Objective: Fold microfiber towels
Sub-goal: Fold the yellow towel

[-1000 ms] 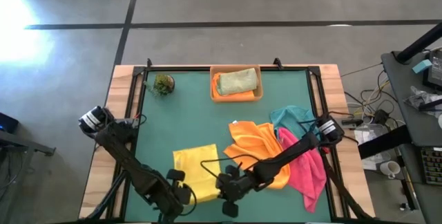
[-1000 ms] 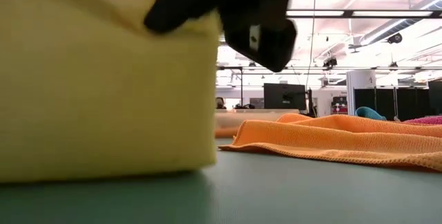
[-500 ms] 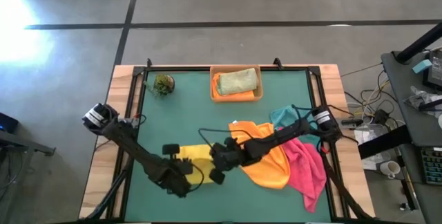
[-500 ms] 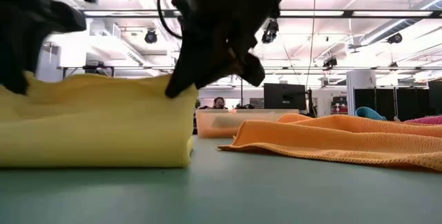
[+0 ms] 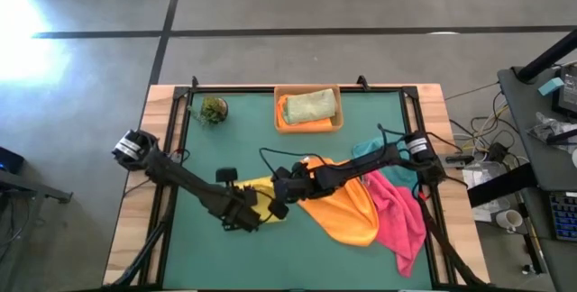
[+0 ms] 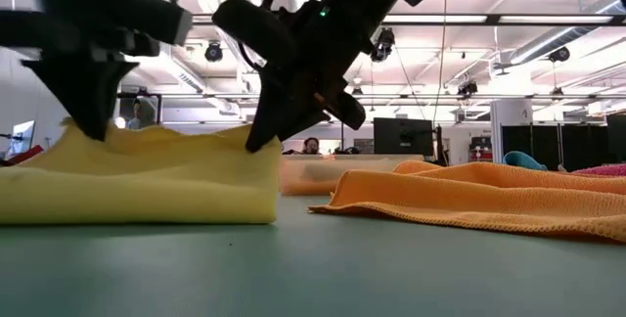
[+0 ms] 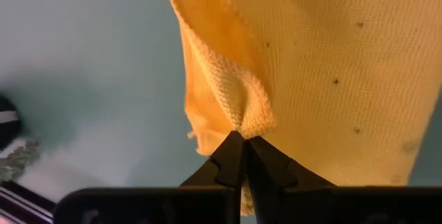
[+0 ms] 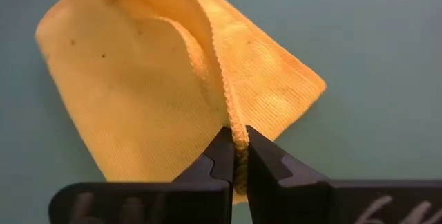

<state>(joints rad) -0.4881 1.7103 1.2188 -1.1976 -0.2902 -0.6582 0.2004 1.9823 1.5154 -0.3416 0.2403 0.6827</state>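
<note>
The soft yellow microfiber towel (image 5: pixel 261 207) lies folded on the green desk (image 5: pixel 243 148) near its middle, just beside the rumpled orange microfiber towel (image 5: pixel 347 209). The left tool (image 5: pixel 245 220) is clamped on one edge of the yellow towel, and the right tool (image 5: pixel 278 209) pinches its opposite edge (both pairs of fingers pressed together on the fabric). In the low view, both pinched edges stand raised above the rest of the towel. A pink microfiber towel (image 5: pixel 404 220) lies beyond the orange one.

The green-topped table (image 5: pixel 234 139) carries yellow (image 5: pixel 261 204), orange (image 5: pixel 347 206), pink (image 5: pixel 401 215) and teal (image 5: pixel 379 150) towels, a tray (image 5: pixel 308 125), a plant ball (image 5: pixel 214 109).
</note>
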